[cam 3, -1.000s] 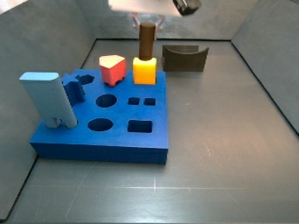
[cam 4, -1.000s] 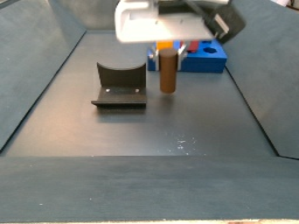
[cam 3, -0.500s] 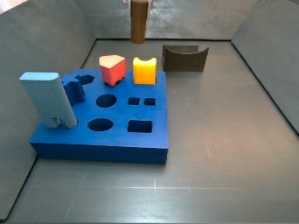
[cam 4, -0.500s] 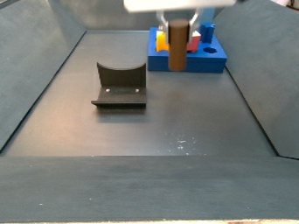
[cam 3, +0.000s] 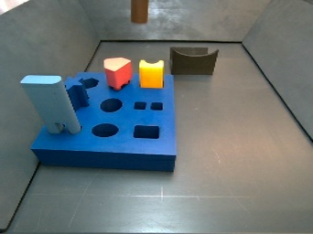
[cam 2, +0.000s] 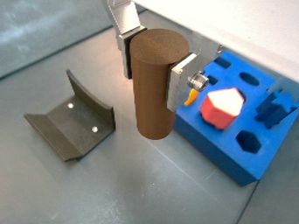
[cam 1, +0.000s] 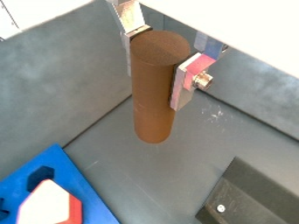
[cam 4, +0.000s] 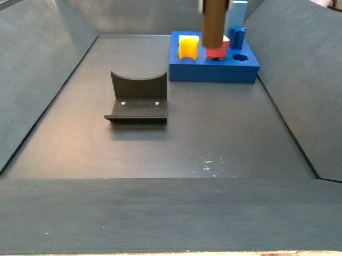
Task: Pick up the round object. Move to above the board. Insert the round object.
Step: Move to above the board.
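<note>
The round object is a tall brown cylinder peg (cam 1: 156,96). My gripper (cam 1: 163,58) is shut on its upper part, one silver finger (cam 1: 191,77) on each side, also seen in a wrist view (cam 2: 155,63) around the peg (cam 2: 158,87). In both side views only the peg's lower end hangs from the top edge (cam 3: 139,10) (cam 4: 213,28); the gripper itself is out of frame. The peg is held high, upright, near the far end of the blue board (cam 3: 116,137) (cam 4: 221,70) (cam 2: 260,131) (cam 1: 30,179). The board's round holes (cam 3: 109,106) are open.
A dark brown arch block (cam 3: 193,60) (cam 4: 136,97) (cam 2: 70,127) lies on the floor beside the board. On the board stand an orange-yellow block (cam 3: 150,73), a red block with a pale top (cam 3: 117,72) (cam 2: 222,107) and a pale blue upright block (cam 3: 51,103). Grey walls surround the floor.
The gripper has risen with the peg, from near the floor by the arch block to high up. The gripper has left both side views at the top.
</note>
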